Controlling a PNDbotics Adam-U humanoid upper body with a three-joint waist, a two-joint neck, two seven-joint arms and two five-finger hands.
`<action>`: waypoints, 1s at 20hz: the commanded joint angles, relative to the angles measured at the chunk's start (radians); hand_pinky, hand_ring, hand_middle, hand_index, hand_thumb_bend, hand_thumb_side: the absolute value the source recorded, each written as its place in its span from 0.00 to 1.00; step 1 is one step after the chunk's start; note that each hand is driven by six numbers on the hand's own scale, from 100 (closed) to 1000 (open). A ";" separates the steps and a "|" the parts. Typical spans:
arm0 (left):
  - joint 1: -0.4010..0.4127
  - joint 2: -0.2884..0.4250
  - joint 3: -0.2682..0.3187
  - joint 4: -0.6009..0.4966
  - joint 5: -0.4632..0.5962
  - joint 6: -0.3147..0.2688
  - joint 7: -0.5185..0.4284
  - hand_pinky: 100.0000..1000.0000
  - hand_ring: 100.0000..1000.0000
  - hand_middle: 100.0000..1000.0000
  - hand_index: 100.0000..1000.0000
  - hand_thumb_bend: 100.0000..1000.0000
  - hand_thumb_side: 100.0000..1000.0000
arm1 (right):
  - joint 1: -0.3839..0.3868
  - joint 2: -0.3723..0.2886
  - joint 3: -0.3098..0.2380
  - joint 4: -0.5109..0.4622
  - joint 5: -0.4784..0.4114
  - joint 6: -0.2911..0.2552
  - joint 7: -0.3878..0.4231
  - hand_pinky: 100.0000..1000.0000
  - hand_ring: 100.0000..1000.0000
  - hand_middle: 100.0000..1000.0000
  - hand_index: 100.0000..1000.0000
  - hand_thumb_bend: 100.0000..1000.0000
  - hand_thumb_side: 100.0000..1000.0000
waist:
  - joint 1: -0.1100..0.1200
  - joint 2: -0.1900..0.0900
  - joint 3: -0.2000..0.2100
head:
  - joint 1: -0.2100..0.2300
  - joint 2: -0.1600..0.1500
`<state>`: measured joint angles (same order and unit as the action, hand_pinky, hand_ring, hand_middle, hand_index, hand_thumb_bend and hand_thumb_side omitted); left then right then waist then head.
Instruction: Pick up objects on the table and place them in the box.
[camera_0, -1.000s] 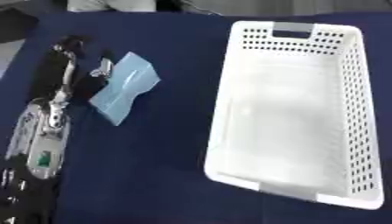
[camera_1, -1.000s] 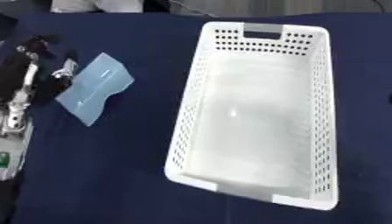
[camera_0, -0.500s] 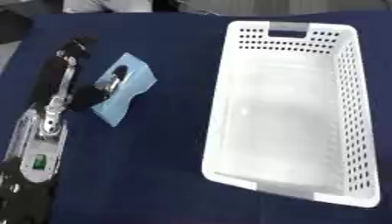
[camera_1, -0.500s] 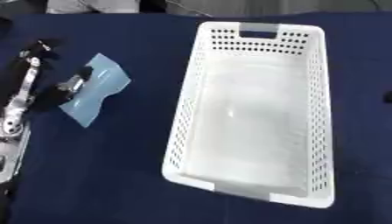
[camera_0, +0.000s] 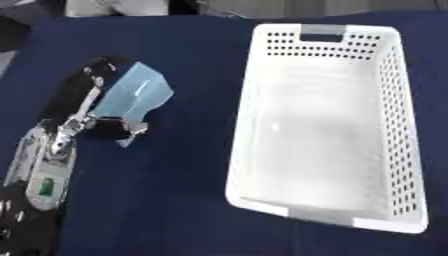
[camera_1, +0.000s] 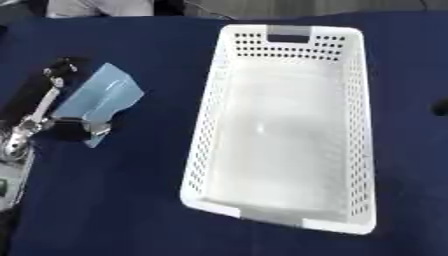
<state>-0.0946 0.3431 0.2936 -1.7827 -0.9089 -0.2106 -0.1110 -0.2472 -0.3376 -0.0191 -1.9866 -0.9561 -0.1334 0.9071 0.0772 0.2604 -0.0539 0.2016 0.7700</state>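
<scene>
A light blue flat packet (camera_0: 133, 94) is at the left of the dark blue table. My left hand (camera_0: 107, 128) comes in from the lower left on a silver and black arm. Its fingers (camera_0: 99, 67) are beside the packet's left edge and its thumb lies over the near end, but the hand is not shut on the packet. The white perforated box (camera_0: 398, 150) stands at the right, long side running away from me, with nothing inside it. The packet is about a hand's width left of the box's left wall.
The table is covered with a dark blue cloth (camera_0: 175, 200). A small dark shape (camera_1: 442, 106) shows at the right edge of the right eye view, beyond the box. A person's clothing shows at the far edge.
My left hand has gone from beside the packet to round it, still open, and the packet still lies as it did.
</scene>
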 joint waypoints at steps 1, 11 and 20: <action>-0.006 0.034 0.005 -0.006 -0.016 0.001 -0.006 0.63 0.74 0.82 0.92 0.75 0.47 | -0.014 -0.020 -0.002 -0.013 -0.005 -0.001 0.000 0.83 0.72 0.82 1.00 0.00 0.74 | -0.001 -0.012 -0.002 | -0.010 0.000; -0.004 0.028 0.027 0.014 -0.060 0.028 0.011 0.63 0.74 0.82 0.92 0.66 0.54 | -0.022 -0.019 -0.001 -0.013 -0.008 -0.004 0.000 0.82 0.72 0.82 1.00 0.00 0.74 | -0.003 -0.004 -0.004 | -0.007 0.000; 0.002 0.049 0.046 0.000 -0.084 0.054 0.044 0.64 0.74 0.82 0.92 0.66 0.53 | -0.034 -0.018 0.000 -0.013 -0.015 -0.007 0.000 0.82 0.72 0.82 1.00 0.00 0.74 | -0.005 0.004 -0.008 | 0.000 0.000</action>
<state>-0.0879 0.3508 0.3235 -1.7604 -0.9837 -0.1626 -0.0752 -0.2722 -0.3377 -0.0187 -1.9866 -0.9680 -0.1361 0.9056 0.0746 0.2769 -0.0611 0.2017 0.7700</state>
